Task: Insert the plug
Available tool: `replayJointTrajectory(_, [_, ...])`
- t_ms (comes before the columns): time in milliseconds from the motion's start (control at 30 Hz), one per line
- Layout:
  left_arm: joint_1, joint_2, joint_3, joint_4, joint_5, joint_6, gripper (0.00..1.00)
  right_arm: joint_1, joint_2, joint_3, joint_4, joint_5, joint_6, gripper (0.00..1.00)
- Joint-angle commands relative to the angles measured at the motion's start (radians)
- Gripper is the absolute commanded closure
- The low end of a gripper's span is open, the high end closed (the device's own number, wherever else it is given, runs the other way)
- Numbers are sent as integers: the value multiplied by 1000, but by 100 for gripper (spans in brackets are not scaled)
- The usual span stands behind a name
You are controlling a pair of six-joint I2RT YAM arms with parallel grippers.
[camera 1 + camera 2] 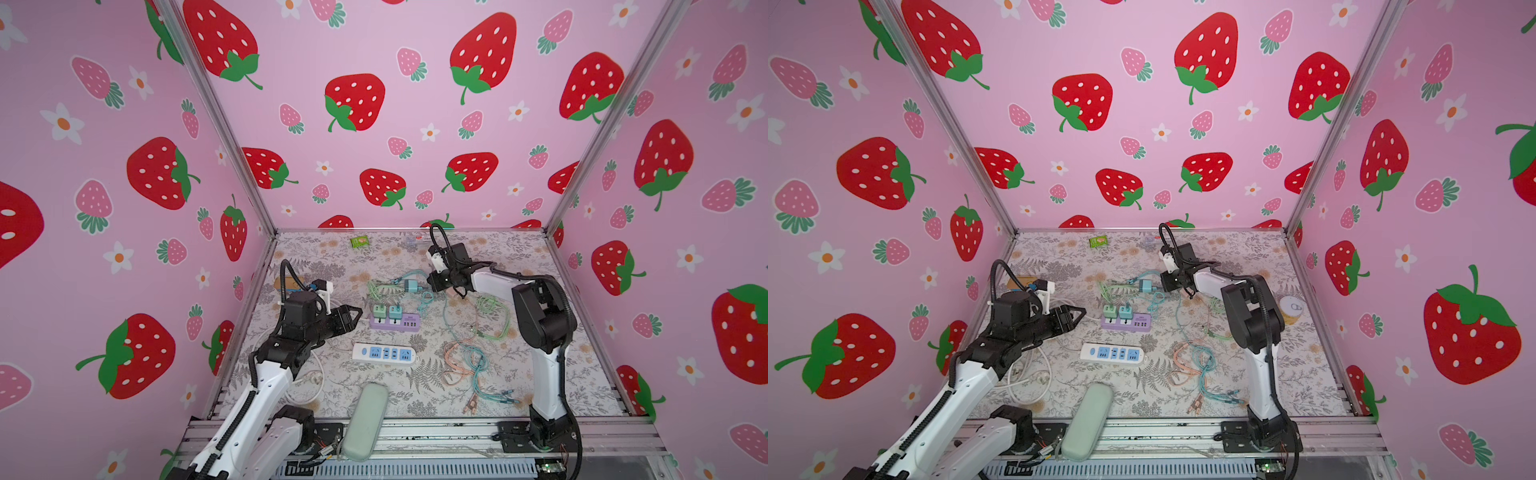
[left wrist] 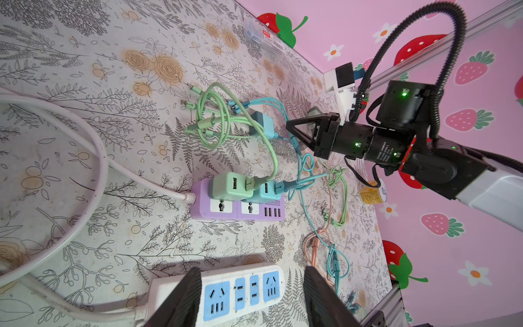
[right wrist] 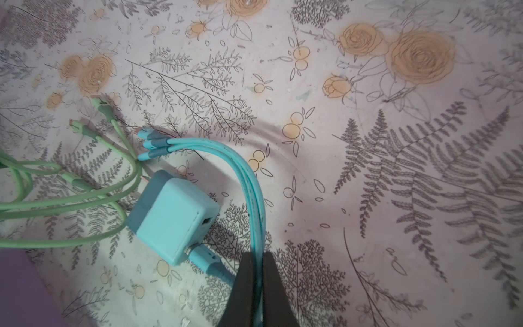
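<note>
**Here, right gripper (image 3: 258,256) pinches teal cable (image 3: 249,175)**

In both top views the blue charger plug (image 1: 411,286) lies just beyond the purple power strip (image 1: 395,323), with the left gripper (image 1: 358,312) at that strip's left. Left wrist: its jaws gape, empty, over a white power strip (image 2: 246,270). Right wrist: jaws shut on cable strands beside the plug.

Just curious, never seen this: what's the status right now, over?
Left claw open. Right claw shut on teal cable. Blue plug lying loose, not inserted. Green cables looped beside it.
</note>
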Motion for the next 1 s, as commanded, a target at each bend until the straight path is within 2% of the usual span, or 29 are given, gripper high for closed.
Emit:
replayJointTrajectory(0, [5, -5, 26, 5, -10, 15, 40, 8, -86, -11, 9, -9, 28, 100])
replayJointTrajectory(333, [5, -10, 22, 10, -7, 11, 40, 81, -84, 65, 37, -26, 56, 100])
replayJointTrajectory(600, [4, -11, 18, 7, -9, 12, 40, 148, 27, 167, 131, -64, 70, 100])
replayJointTrajectory(800, [5, -16, 15, 7, -9, 12, 40, 178, 153, 325, 79, -94, 36, 100])
replayJointTrajectory(967, [5, -15, 8, 10, -14, 13, 40, 187, 222, 393, 61, -134, -20, 99])
